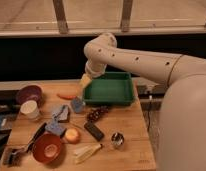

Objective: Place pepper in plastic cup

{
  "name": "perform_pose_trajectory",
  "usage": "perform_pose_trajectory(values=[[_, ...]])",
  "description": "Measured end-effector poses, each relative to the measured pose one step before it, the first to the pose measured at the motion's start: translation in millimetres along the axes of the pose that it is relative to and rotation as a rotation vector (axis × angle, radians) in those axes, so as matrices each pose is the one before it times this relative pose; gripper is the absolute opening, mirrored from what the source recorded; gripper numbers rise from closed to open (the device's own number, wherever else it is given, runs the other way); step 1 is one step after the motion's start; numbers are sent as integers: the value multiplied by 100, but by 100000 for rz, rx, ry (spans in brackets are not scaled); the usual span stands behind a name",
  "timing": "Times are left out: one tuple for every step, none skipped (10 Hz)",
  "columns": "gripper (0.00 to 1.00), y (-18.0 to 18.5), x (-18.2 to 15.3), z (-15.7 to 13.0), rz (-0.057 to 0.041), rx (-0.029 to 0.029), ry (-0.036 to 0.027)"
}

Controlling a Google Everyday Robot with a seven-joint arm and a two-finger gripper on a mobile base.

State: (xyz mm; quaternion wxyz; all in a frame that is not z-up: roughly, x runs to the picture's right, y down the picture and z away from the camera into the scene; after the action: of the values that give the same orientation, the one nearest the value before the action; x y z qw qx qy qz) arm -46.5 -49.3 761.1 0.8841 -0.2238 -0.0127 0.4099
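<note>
- The gripper (pixel 86 80) hangs near the pepper (pixel 66 95); I cannot tell if it is open.
- Drop slowly onto the pepper's middle; miss the cup (pixel 77 104).

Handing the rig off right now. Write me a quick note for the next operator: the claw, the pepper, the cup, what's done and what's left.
Claw: hangs over the table by the left edge of the green tray, above the plastic cup and up-right of the pepper.
Pepper: lies on the table, left of the cup and right beside it.
Plastic cup: on the table off the tray's front left corner.
Done: nothing; the pepper has not been picked up.
Left: grasp the pepper, carry it to the cup and drop it in.
</note>
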Motion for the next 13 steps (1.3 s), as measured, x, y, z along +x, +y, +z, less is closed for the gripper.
perform_pose_trajectory(values=[[80,388,-435,556,-1226,-866,-745],[80,928,-1089,795,-2910,-1165,-932],[80,767,-1110,632,-2551,-869,-772],[80,1032,-1675,922,-3403,-1190,-857],[80,1144,-2193,1075,-4096,-975,-880],[80,1390,-2583,1143,-5440,-1157,-1256],[80,932,-1467,682,-3058,-1255,-1069],[80,250,-502,144,-946,-260,-496],[80,-408,263,-37,258,682,278],[80,-273,166,-84,246,395,39],[80,207,-114,46,-251,-232,27],[80,62,146,-25,-471,575,192],[80,127,280,317,365,417,-284]])
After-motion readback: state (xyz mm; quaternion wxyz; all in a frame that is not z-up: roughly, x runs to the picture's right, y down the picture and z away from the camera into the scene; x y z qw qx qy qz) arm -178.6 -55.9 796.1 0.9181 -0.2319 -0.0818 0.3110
